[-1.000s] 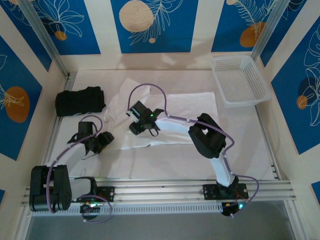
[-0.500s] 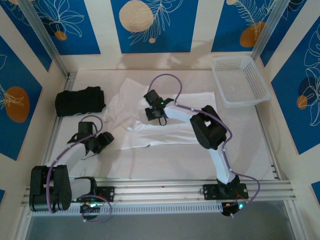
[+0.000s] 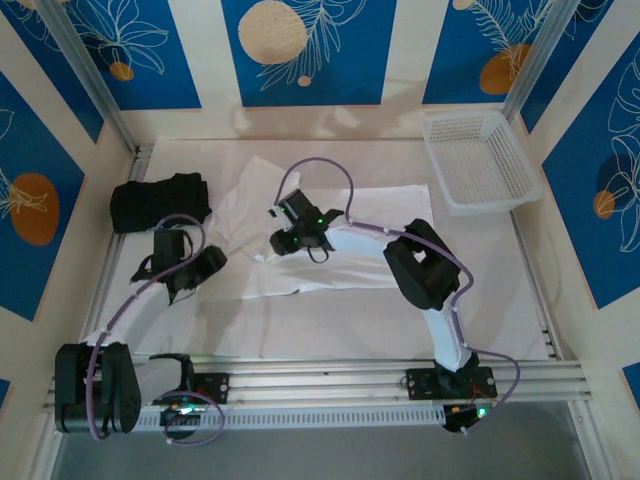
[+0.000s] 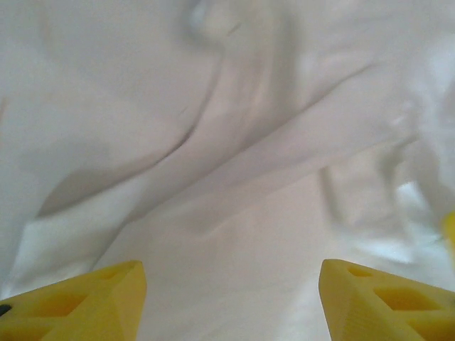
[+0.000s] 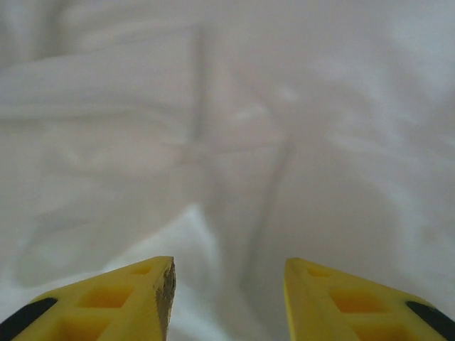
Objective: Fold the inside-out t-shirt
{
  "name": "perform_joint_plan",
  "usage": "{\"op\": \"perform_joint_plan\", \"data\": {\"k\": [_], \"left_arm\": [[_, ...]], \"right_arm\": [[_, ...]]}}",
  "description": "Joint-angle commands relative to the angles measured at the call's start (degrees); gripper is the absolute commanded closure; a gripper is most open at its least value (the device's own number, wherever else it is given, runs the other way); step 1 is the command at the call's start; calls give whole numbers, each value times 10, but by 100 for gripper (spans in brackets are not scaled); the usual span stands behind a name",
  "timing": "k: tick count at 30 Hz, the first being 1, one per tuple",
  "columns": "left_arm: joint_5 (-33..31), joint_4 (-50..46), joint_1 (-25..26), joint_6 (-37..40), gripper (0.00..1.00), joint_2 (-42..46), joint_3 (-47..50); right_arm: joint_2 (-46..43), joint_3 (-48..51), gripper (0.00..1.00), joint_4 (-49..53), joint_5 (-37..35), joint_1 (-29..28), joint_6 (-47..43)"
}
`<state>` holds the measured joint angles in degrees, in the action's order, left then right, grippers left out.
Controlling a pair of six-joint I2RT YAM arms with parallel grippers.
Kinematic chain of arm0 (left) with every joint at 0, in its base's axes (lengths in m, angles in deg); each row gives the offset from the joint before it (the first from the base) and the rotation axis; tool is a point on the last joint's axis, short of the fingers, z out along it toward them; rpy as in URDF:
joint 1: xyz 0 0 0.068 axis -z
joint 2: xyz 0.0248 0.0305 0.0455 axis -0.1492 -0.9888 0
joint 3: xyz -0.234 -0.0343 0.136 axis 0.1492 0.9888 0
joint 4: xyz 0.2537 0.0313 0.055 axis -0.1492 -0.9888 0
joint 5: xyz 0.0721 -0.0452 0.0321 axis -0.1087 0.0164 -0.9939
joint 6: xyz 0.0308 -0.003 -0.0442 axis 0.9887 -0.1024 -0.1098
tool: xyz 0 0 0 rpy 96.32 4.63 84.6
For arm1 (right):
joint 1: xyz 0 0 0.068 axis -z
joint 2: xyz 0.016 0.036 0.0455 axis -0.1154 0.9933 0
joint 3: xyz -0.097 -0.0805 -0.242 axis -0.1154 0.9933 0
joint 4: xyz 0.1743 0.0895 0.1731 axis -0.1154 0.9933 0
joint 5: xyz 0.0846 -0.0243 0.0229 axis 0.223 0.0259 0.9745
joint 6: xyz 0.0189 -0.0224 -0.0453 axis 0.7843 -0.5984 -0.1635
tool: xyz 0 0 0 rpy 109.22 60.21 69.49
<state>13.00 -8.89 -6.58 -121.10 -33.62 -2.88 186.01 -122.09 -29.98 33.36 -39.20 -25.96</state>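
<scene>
White t-shirt [image 3: 385, 210] spread across table [image 3: 500, 290], left part rumpled. Since 0.5 s ago: right gripper [image 3: 284, 243] shifted left over cloth, jaws parted, empty; left gripper [image 3: 207, 264] advanced to shirt's left edge, wide open, empty.

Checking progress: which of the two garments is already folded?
The black garment at far left, a compact bundle; the white t-shirt lies spread and rumpled mid-table.

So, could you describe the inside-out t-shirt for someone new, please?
On the table, look at the middle, between the black folded garment on the left and the white basket far right. The t-shirt is the only rumpled white cloth spread flat.
</scene>
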Motion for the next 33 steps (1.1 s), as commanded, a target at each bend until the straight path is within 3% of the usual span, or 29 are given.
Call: {"op": "perform_joint_plan", "data": {"k": [1, 8, 16, 23, 27, 33], "left_arm": [[-54, 23, 42, 55, 34, -25, -56], [-61, 81, 92, 149, 35, -148, -132], [-30, 71, 112, 200, 33, -244, -182], [-49, 46, 136, 230, 33, -312, -229], [-59, 15, 147, 243, 39, -351, -262], [-58, -11, 149, 248, 61, -384, -291]], "right_arm": [[16, -13, 54, -15, 34, 6, -28], [69, -66, 69, 21, 25, 12, -27], [68, -56, 69, 14, 55, 19, -23], [55, -38, 96, 1, 62, 28, -7], [38, -22, 100, -13, 67, 36, 11], [23, -9, 100, -22, 69, 39, 21]]}}
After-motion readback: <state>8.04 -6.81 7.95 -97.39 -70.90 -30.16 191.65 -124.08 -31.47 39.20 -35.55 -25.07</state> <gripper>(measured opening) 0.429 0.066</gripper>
